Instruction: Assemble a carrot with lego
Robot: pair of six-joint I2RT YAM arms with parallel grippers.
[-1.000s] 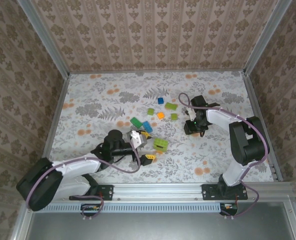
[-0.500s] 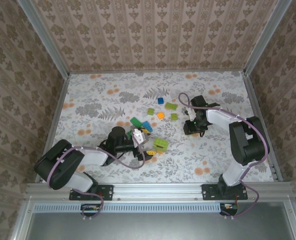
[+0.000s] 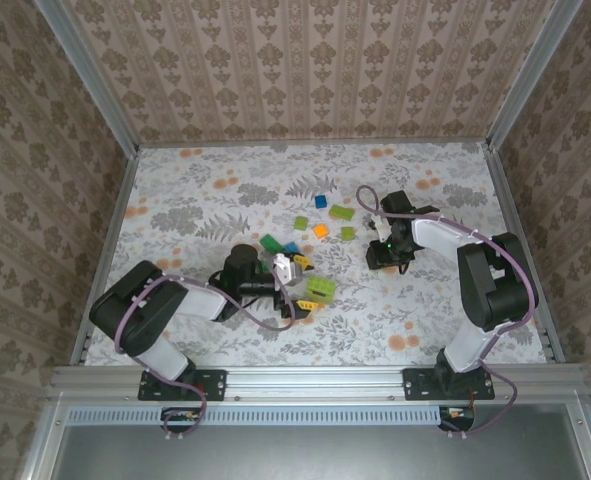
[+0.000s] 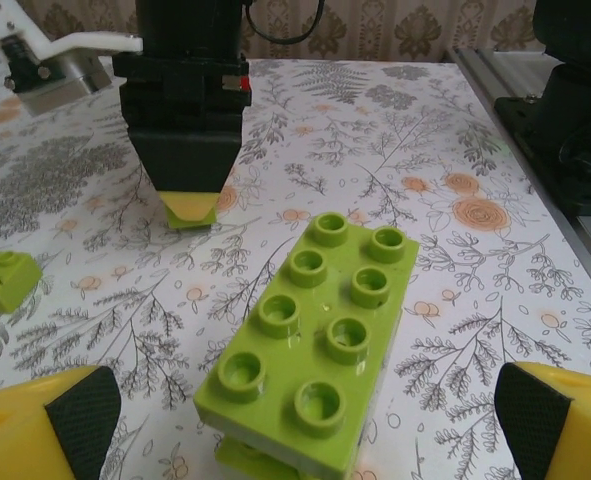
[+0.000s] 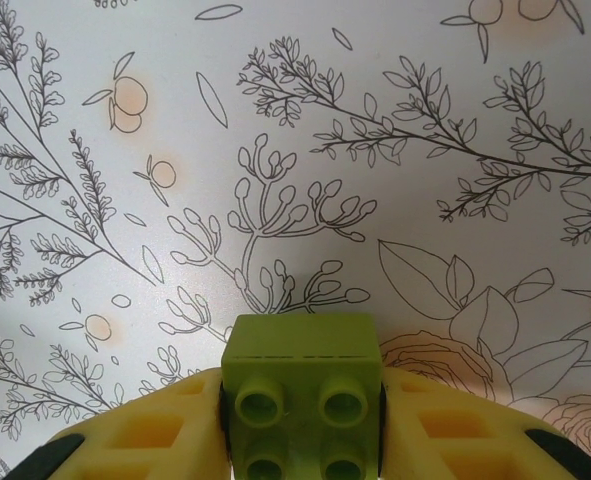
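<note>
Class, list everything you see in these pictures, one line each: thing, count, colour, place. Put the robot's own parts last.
table: one, white with grey and orange floral print, under everything
walls: three, brown patterned paper, around the table
long brick: one, lime green, eight studs, between the left tool's fingers, on top of another lime piece
small brick: one, lime green, clamped in the right tool
loose lime bricks: three, lime green, mid-table
blue bricks: two, blue, mid-table
orange brick: one, orange, mid-table
dark green brick: one, dark green, mid-table
left tool: one, yellow fingers, open around the long brick
right tool: one, yellow fingers, shut on the small brick
</note>
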